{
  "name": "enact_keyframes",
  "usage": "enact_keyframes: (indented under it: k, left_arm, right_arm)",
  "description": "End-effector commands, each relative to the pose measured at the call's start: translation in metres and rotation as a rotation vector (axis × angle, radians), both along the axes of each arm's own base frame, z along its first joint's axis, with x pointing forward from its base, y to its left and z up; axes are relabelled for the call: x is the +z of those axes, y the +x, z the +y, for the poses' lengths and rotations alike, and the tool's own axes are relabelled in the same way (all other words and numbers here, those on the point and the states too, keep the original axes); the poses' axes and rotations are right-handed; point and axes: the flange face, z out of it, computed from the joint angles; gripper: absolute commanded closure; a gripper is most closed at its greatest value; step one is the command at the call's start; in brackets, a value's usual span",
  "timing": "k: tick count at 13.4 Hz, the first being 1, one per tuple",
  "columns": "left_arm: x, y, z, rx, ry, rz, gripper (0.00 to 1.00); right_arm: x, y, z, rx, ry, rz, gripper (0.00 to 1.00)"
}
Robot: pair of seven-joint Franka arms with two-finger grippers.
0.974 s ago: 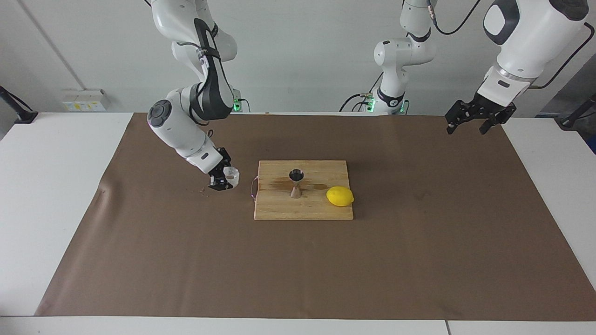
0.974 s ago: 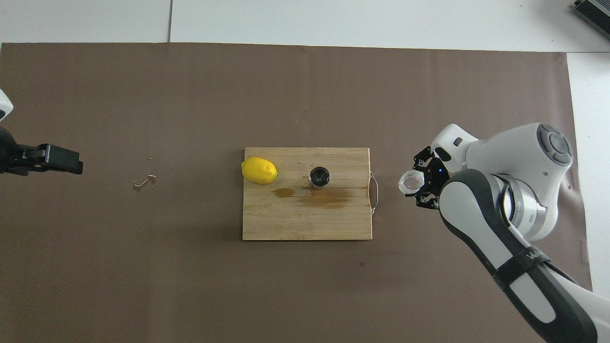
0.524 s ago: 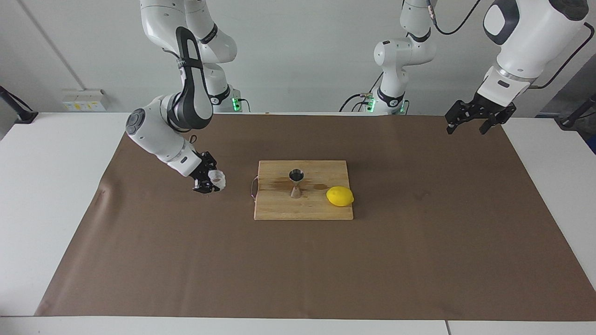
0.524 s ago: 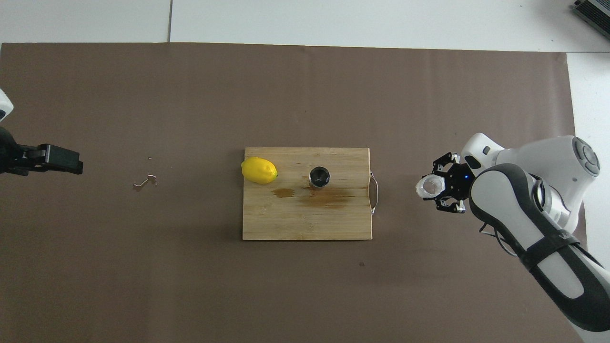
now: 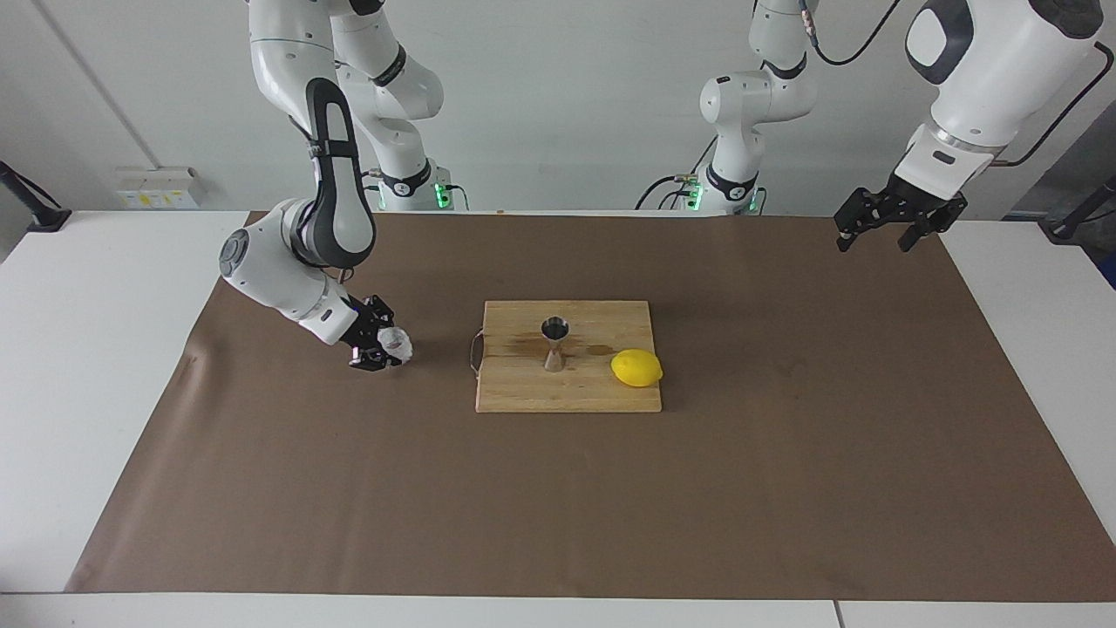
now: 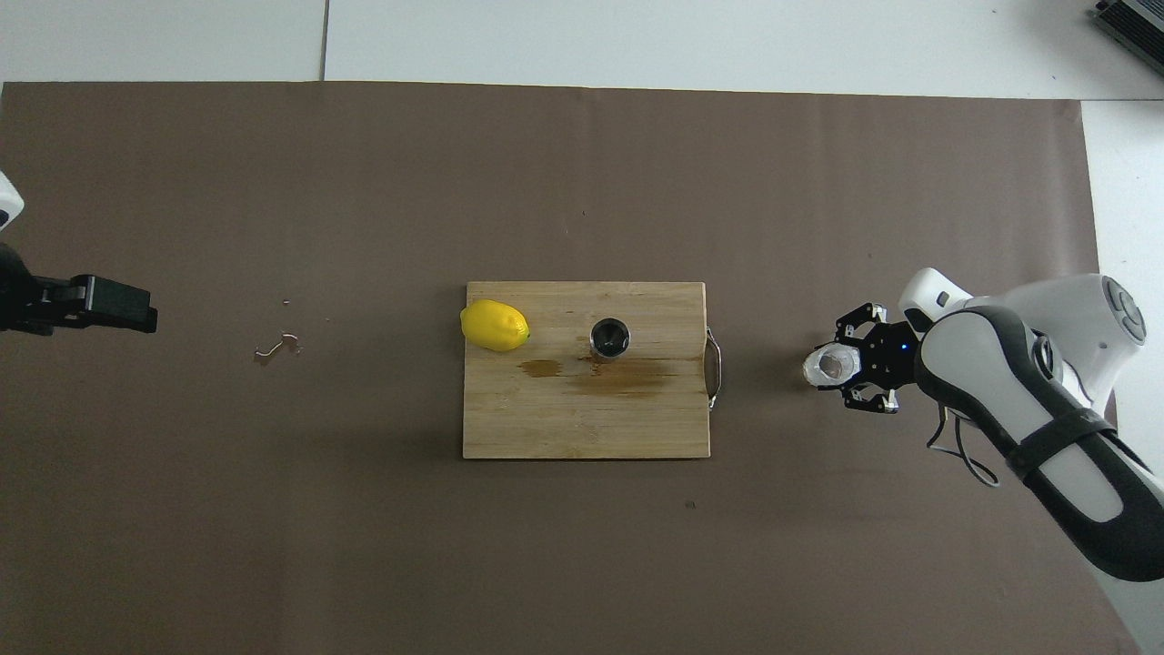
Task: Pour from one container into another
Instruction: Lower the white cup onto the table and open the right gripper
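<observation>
- Wall, pale grey-white, rising just at the robots' end of the table; socket strip low on it toward the right arm's end.
- Table (image 5: 96,366), white, covered almost wholly by a brown paper sheet (image 5: 558,497); bare white margins at both ends and along the edge farthest from the robots.
- Left gripper (image 5: 882,228), raised over the sheet at the left arm's end, fingers spread wide, nothing between them; arm waiting. In the overhead view cut off by the frame edge, only the dark tip showing.
- Right gripper (image 5: 380,348), low over the sheet toward the right arm's end, clamped on the whitish faceted cup (image 5: 394,345); cup tilted, mouth turned up toward the overhead camera. Contact between cup and sheet: not discernible. Contents: not discernible.
- Wooden cutting board (image 5: 567,388), mid-table, metal handle (image 6: 716,367) on the edge facing the cup; dark wet stain (image 6: 623,375) on the wood.
- Steel jigger (image 5: 554,344), upright on the board, well apart from the cup; dark inside, fill level unreadable.
- Lemon (image 5: 636,367), on the board's edge toward the left arm's end, near the jigger.
- Small shiny scrap (image 6: 275,346) on the sheet, toward the left arm's end; nature unclear.
</observation>
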Motion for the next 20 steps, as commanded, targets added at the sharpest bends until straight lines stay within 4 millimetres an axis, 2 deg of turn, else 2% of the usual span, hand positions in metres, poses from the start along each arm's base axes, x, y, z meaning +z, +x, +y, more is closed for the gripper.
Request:
enact_keyframes:
  k: [1, 7, 10, 12, 13, 14, 16, 17, 18, 20]
  left_arm:
    - [0.001, -0.003, 0.002, -0.003, 0.008, 0.002, 0.0]
    - [0.001, -0.003, 0.0, -0.01, 0.008, 0.003, 0.0]
    - [0.0, -0.003, -0.001, -0.011, 0.008, 0.005, 0.0]
    - [0.0, -0.003, -0.002, -0.013, 0.008, 0.005, 0.0]
    - [0.0, -0.003, -0.003, -0.014, 0.008, 0.005, 0.0]
    - [0.0, -0.003, -0.004, -0.017, 0.008, 0.005, 0.0]
    - [0.0, -0.003, -0.004, -0.016, 0.008, 0.005, 0.0]
    - [0.0, -0.003, -0.004, -0.016, 0.008, 0.005, 0.0]
    - [0.001, -0.003, -0.004, -0.016, 0.008, 0.003, 0.0]
    - [0.0, -0.003, -0.004, -0.019, 0.008, 0.005, 0.0]
  right_arm:
    - [-0.007, -0.005, -0.012, -0.016, 0.025, -0.017, 0.94]
    - [-0.014, -0.015, -0.03, -0.036, 0.026, -0.007, 0.93]
    - [-0.014, -0.016, -0.041, -0.055, 0.026, -0.008, 0.84]
    - [-0.014, -0.018, -0.053, -0.076, 0.027, -0.005, 0.83]
    - [-0.012, -0.018, -0.056, -0.072, 0.025, -0.013, 0.78]
    - [-0.011, -0.017, -0.056, -0.068, 0.023, -0.017, 0.55]
    - [-0.006, -0.016, -0.056, -0.066, 0.02, -0.026, 0.26]
    - [-0.001, -0.015, -0.057, -0.072, 0.018, -0.033, 0.07]
    - [0.003, -0.015, -0.057, -0.075, 0.017, -0.039, 0.0]
    - [0.019, -0.014, -0.057, -0.085, 0.01, -0.058, 0.0]
